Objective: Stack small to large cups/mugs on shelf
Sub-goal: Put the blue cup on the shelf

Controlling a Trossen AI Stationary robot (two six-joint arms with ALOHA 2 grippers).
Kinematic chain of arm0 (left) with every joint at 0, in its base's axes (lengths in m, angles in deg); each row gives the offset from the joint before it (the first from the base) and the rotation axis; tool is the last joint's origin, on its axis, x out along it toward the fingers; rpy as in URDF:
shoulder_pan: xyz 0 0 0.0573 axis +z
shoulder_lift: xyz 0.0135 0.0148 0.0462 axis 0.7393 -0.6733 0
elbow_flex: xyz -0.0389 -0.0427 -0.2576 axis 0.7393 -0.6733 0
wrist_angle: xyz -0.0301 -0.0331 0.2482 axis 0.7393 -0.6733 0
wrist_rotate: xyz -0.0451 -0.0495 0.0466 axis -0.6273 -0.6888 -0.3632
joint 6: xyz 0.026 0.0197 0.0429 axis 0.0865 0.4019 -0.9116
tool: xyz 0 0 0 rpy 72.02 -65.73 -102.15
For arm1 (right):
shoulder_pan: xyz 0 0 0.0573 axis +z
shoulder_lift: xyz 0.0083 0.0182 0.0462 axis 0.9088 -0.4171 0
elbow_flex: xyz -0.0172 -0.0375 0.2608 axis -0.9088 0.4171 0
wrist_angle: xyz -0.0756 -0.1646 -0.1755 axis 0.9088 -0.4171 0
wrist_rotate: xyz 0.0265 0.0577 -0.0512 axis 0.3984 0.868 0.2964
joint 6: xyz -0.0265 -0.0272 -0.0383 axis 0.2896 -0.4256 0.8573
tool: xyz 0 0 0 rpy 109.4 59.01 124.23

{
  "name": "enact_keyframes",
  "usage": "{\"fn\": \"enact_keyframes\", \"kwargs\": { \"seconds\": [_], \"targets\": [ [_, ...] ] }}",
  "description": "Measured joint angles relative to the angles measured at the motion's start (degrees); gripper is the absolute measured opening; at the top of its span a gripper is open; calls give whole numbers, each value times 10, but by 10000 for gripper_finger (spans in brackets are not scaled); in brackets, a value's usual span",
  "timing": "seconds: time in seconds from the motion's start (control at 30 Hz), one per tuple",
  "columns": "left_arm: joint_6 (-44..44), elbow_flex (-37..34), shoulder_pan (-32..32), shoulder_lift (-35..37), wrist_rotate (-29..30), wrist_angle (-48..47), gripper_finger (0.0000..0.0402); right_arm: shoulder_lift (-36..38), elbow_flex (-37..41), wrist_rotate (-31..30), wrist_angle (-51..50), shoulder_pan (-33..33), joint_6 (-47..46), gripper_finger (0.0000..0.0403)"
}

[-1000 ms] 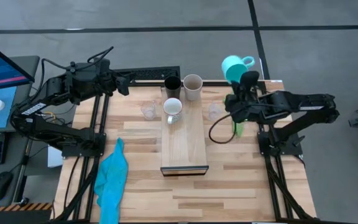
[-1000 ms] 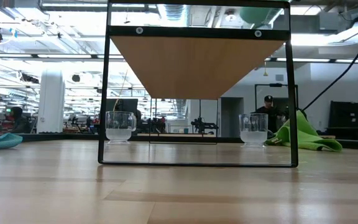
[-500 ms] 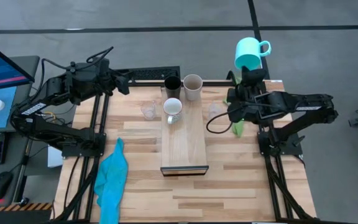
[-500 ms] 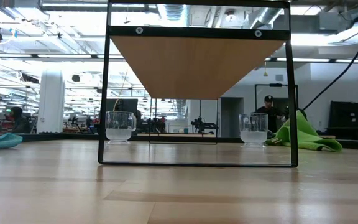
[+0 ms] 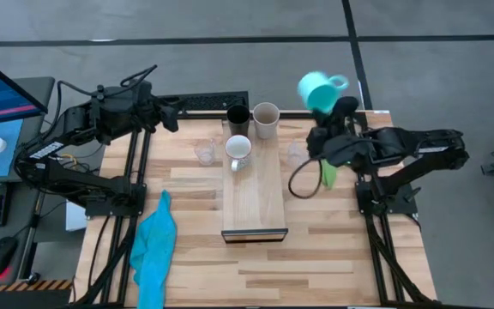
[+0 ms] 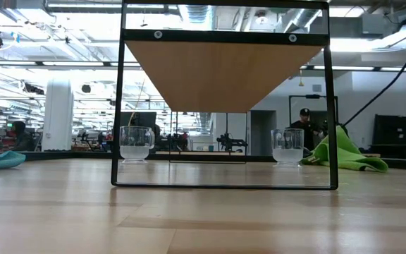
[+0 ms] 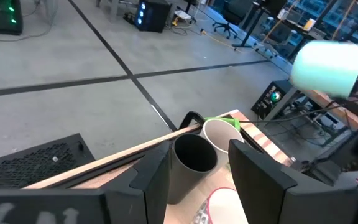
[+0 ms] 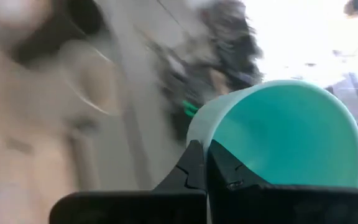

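**Turquoise mug swung back toward the shelf**

Half a second earlier the turquoise mug was further toward 2 o'clock, past the table's far edge. Now it had swung back left, closer to the shelf.

The right gripper was clenched tight on the rim of the turquoise mug and held it up in the air, tipped on its side. The left gripper was partly open and held nothing. It waited at 11 o'clock, pointing at the shelf's far end.

Three cups were already on the shelf at 12 o'clock: the black cup, the beige-grey cup and the white mug. None was inside another. One glass cup stood on the table left of the shelf, and another glass cup stood right of it. So the job looked about half done.
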Motion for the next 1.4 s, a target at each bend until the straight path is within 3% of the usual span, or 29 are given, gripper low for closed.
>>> {"fn": "enact_keyframes", "kwargs": {
  "seconds": [0.3,0.47,0.83,1.4],
  "targets": [
    [0,0,0,0,-8,0,151,-8,-30,315,-54,6,-247,6],
    [-7,0,0,0,-8,0,151,-35,-34,418,-62,9,-340,6],
    [-15,0,0,0,-8,0,151,-133,-34,489,-97,-17,-392,6],
    [-14,0,0,0,-18,-1,151,-169,-34,540,-84,-87,-362,6]
  ]
}}
